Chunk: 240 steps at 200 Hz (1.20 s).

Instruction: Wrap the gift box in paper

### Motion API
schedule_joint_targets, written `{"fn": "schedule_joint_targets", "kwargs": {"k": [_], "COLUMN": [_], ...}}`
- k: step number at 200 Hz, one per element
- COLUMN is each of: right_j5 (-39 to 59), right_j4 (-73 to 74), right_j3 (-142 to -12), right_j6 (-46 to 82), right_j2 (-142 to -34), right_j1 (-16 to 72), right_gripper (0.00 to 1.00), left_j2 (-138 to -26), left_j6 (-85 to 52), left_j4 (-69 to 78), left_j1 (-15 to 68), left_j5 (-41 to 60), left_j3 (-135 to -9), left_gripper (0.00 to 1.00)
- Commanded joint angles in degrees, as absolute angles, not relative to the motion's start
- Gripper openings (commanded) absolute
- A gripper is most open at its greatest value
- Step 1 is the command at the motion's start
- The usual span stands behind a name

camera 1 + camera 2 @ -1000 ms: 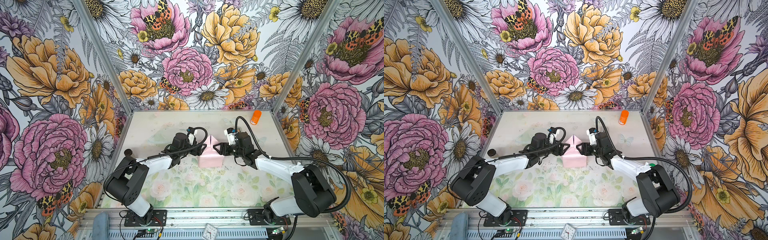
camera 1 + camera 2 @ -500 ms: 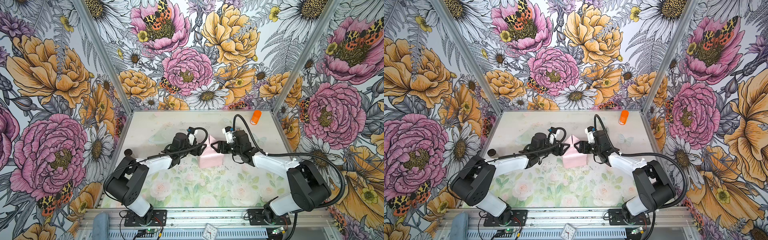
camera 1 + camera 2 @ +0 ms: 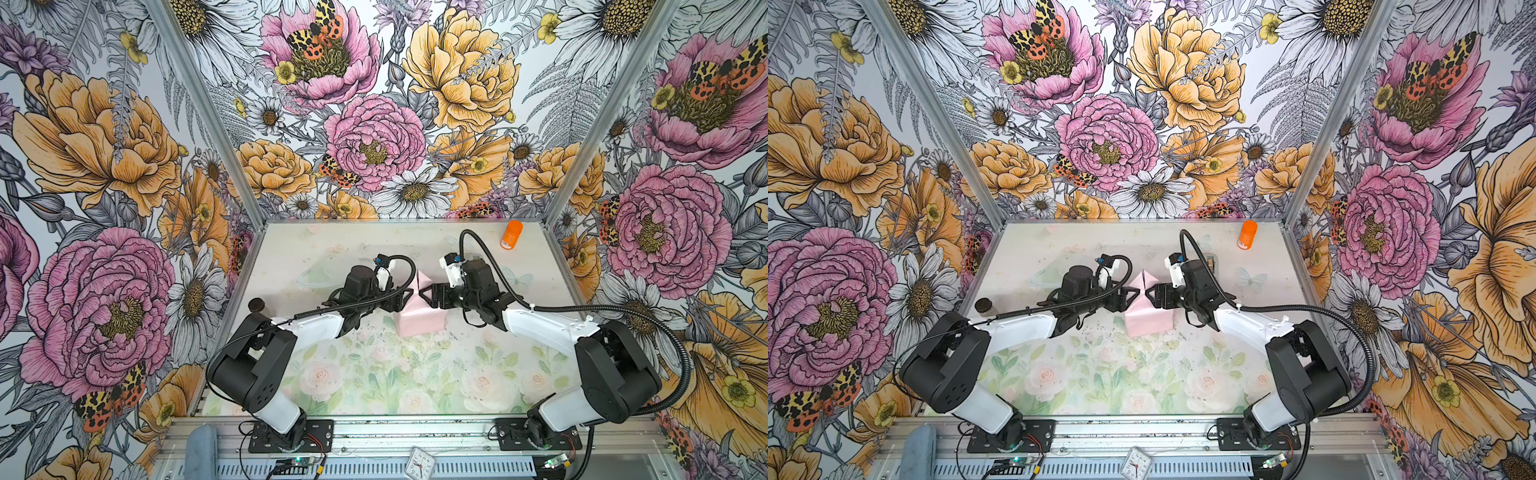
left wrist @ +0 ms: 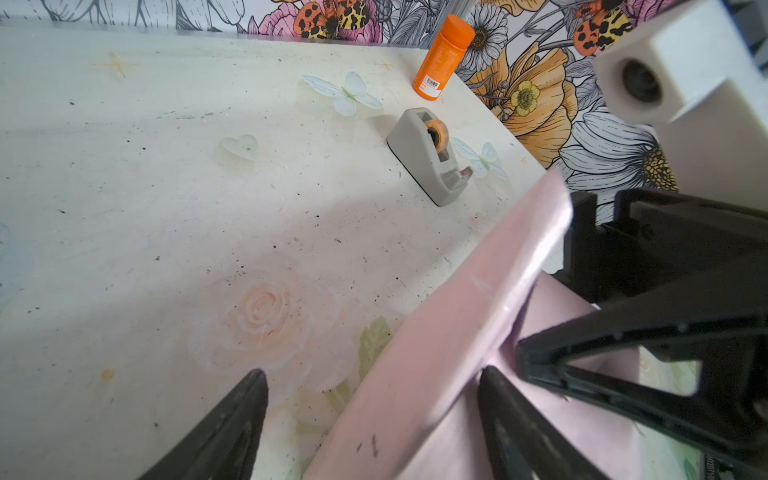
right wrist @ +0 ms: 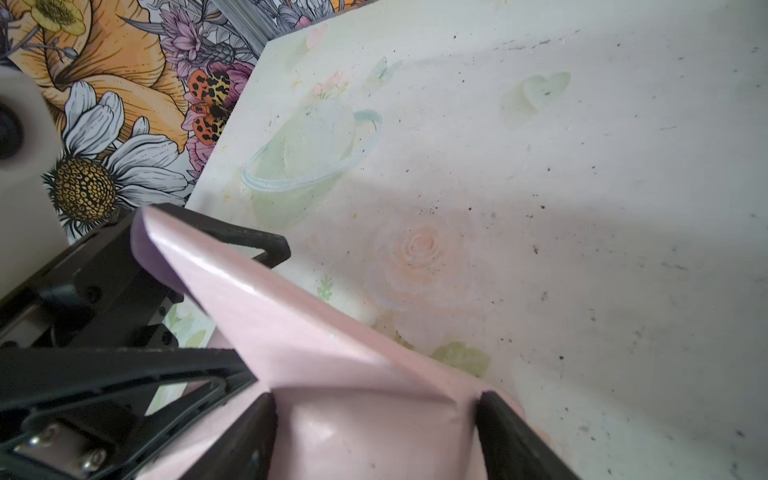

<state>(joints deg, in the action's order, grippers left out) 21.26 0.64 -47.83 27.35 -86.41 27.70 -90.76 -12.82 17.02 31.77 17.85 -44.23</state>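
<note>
The paper (image 3: 419,320) shows its pale pink face, folded into a blocky parcel mid-table in both top views. One pointed flap (image 3: 1144,280) stands up at its far end. The gift box is hidden inside the paper. My left gripper (image 3: 405,297) is open at the parcel's left. In the left wrist view, the left gripper (image 4: 370,399) has the raised flap (image 4: 436,353) slanting between its spread fingers. My right gripper (image 3: 426,291) faces it from the right and is open. Its fingers (image 5: 511,436) straddle the paper-covered end (image 5: 365,432) in the right wrist view.
An orange bottle (image 3: 511,235) stands at the table's back right corner. A grey tape dispenser (image 4: 432,158) sits nearer, behind the right arm. A small dark round object (image 3: 256,305) lies by the left wall. The metal frame rail (image 3: 374,432) runs along the front.
My right gripper has moved a little left and farther back onto the parcel's end, and its jaws have spread wider. The left arm has held still.
</note>
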Motion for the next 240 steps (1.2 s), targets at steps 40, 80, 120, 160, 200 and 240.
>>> {"fn": "schedule_joint_targets", "kwargs": {"k": [40, 80, 120, 160, 200, 240], "right_j5": [20.61, 20.25, 20.42, 21.09, 22.12, 22.26], "right_j4": [-2.19, -2.29, -2.2, -1.77, -1.4, -1.49], "right_j3": [-48.96, -48.78, -48.56, -48.18, -48.19, -47.85], "right_j6": [24.39, 24.08, 23.91, 23.91, 24.09, 24.15], "right_j2": [-88.81, -88.78, -88.25, -87.37, -86.79, -84.53], "right_j1": [28.61, 28.61, 28.6, 28.66, 28.58, 28.39], "right_gripper": [0.75, 0.74, 0.74, 0.74, 0.74, 0.74], "left_j2": [-87.66, -83.01, -86.68, -94.86, -100.27, -99.3], "left_j6": [-11.28, -11.05, -12.08, -11.52, -10.83, -9.65], "left_j4": [19.24, 17.13, 12.69, 11.16, 11.16, 11.15], "left_j1": [28.89, 27.3, 24.21, 23.83, 25.29, 27.1], "left_j5": [24.06, 18.76, 13.21, 17.25, 23.2, 26.0], "left_j3": [-45.19, -46.21, -50.04, -56.78, -61.39, -60.54], "left_gripper": [0.8, 0.81, 0.81, 0.81, 0.81, 0.8]}}
